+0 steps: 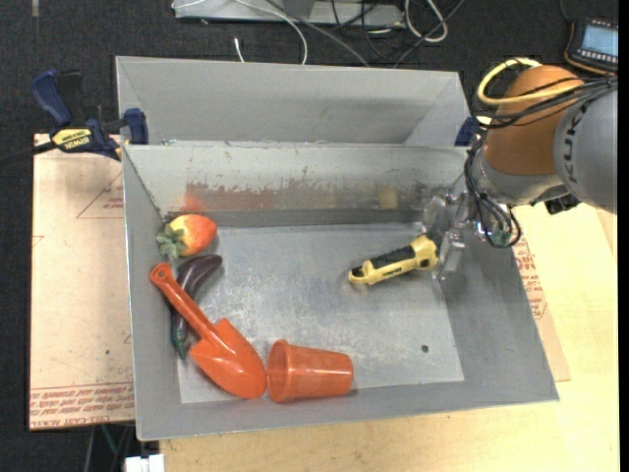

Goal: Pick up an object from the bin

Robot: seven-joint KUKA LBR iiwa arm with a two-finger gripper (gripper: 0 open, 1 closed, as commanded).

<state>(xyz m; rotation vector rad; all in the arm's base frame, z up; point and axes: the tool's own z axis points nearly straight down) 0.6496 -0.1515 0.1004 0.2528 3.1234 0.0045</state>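
Landmark: orange cup [310,372], on its side in the bin [295,175].
Yellow-and-black tool [393,264]: up and right of the cup, flat on the bare floor.
Gripper [447,254]: farther up-right of the cup, at the tool's right end.
Claw state: cannot tell.
Other items: orange shovel [211,337] just left of the cup; purple eggplant [197,273] and strawberry [189,234] up-left.

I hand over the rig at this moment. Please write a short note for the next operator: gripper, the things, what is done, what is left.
Gripper: low at the right side of the bin, at the right end of the yellow and black tool; open or shut cannot be told.
Things: tool lies on the floor. Left side: strawberry, purple eggplant, orange shovel. Orange cup on its side at the front.
Done: nothing lifted yet.
Left: grasp one thing, lift it out.
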